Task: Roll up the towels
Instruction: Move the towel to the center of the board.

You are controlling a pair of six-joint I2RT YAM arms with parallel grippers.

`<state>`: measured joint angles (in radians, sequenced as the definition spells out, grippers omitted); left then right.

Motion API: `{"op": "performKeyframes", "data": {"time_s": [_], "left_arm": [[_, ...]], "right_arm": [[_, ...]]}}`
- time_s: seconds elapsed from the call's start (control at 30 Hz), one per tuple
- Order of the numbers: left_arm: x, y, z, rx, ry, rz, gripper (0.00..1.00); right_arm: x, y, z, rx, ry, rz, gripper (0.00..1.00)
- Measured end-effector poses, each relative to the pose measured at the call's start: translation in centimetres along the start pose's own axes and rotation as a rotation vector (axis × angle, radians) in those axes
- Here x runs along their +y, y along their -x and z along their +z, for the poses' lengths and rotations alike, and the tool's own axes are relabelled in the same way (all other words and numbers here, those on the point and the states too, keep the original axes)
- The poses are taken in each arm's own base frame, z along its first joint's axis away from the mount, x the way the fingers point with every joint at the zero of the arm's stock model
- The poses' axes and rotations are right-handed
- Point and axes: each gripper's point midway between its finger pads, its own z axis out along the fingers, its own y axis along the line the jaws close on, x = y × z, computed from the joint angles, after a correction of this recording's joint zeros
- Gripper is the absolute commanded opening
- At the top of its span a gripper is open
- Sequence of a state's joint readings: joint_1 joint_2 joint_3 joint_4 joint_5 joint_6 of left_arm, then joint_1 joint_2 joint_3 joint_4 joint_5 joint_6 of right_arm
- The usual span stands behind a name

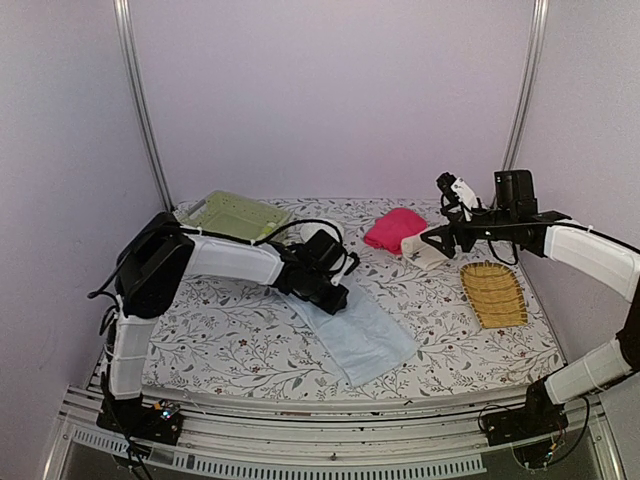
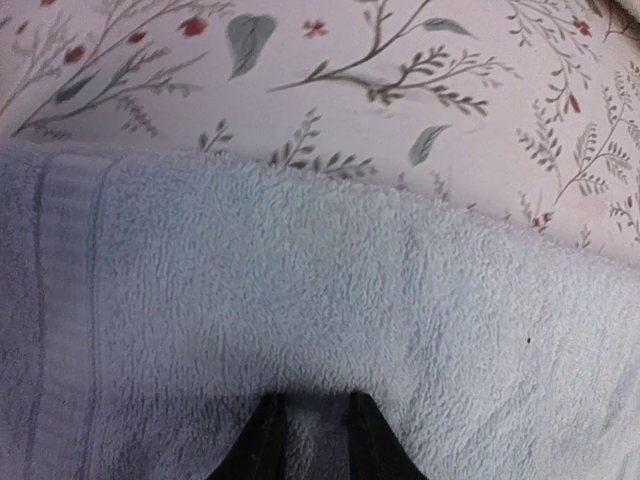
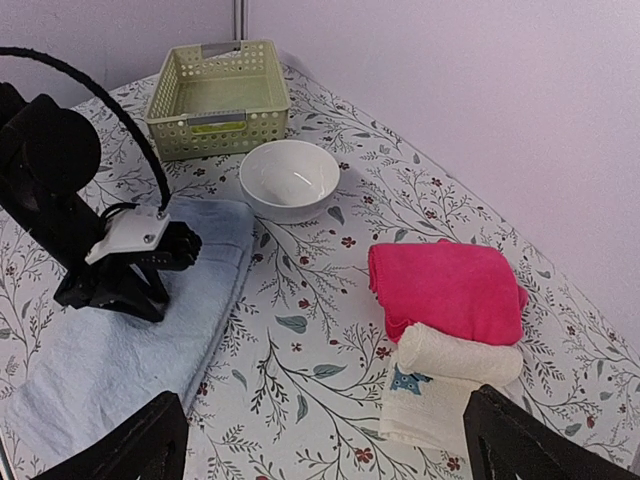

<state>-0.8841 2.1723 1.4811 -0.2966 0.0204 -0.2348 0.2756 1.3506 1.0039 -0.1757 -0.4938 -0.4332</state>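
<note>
The large pale blue towel lies flat across the middle of the table and fills the left wrist view. My left gripper presses down on its far end, and the jaws stand almost together with a fold of terry between them. The pink towel lies folded at the back right. The small cream-white towel, partly rolled, touches its near side. My right gripper is wide open and empty, hovering well above and beside the cream towel. The yellow-green-and-cream towel is out of view.
A pale green plastic basket stands at the back left. A white bowl sits between it and the pink towel. The yellow woven tray lies at the right, near the right arm.
</note>
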Motion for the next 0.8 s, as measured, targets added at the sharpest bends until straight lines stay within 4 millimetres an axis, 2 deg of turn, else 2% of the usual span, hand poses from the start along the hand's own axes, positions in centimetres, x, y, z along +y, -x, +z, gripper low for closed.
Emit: {"op": "performKeyframes", "data": {"time_s": [0.1,0.2,0.27,0.37,0.5,0.63,0.7,0.8], "left_arm": [[-3.3,1.9,1.5,-0.037,-0.054,0.107,0.32],[-5.3,2.2,1.8,-0.048,-0.075,0.188,0.41],[-5.7,1.8,1.2,-0.053,-0.076,0.219,0.45],[-5.5,0.9,-1.5,-0.065,-0.079,0.237,0.46],[-6.2,1.8,-6.0,-0.128,-0.118,0.229,0.41],[-8.2,2.1,-9.7,-0.191,-0.201,0.252,0.34],[-10.0,1.2,-10.3,-0.192,-0.242,0.295,0.31],[-14.0,-1.5,-10.2,-0.16,-0.312,0.4,0.31]], "right_arm": [[0.1,-0.4,0.5,0.01,0.023,0.044,0.99],[0.4,-0.6,0.6,0.012,0.038,0.064,0.99],[0.5,-0.5,0.6,0.009,0.043,0.066,1.0],[0.5,-0.6,0.6,0.011,0.048,0.068,0.96],[0.9,-1.2,1.3,0.031,0.083,0.079,0.81],[1.4,-2.7,2.4,0.074,0.132,0.101,0.54],[1.4,-3.0,3.1,0.096,0.159,0.119,0.4],[1.2,-2.7,5.1,0.134,0.207,0.156,0.31]]}}
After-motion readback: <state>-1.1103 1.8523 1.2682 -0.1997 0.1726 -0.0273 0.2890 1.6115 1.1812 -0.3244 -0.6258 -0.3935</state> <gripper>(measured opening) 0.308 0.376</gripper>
